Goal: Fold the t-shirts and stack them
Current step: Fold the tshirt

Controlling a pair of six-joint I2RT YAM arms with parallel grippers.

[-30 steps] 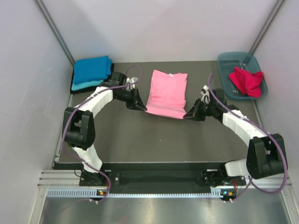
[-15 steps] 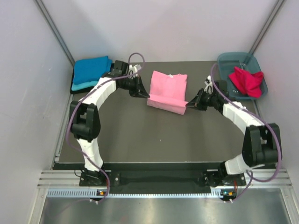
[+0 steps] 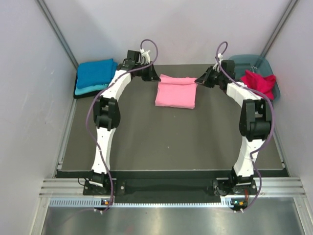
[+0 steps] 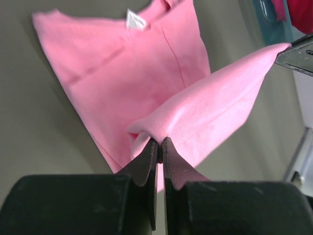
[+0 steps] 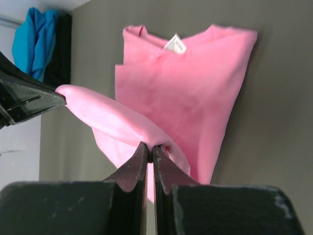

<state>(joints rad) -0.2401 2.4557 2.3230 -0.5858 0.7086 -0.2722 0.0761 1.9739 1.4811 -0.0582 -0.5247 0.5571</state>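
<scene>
The light pink t-shirt (image 3: 176,94) lies folded at the far middle of the dark mat, collar and white label (image 4: 135,19) toward the back. My left gripper (image 3: 157,78) is shut on one corner of its hem (image 4: 160,141). At the other corner, my right gripper (image 3: 197,80) is pinched shut on the cloth (image 5: 150,145). Between them the lifted hem hangs over the collar end. Folded bright blue (image 3: 97,71) and turquoise (image 3: 88,89) t-shirts are stacked at the back left on a black one (image 5: 62,46). A crimson red t-shirt (image 3: 258,83) lies crumpled in the tub.
The blue-grey plastic tub (image 3: 243,59) stands at the back right corner, just beyond my right arm. White walls close in the mat on three sides. Both arms reach far out toward the back wall.
Both grippers have carried the pink t-shirt's near hem away from me, up and over to the collar end, halving its length. The arms have stretched out toward the back.
</scene>
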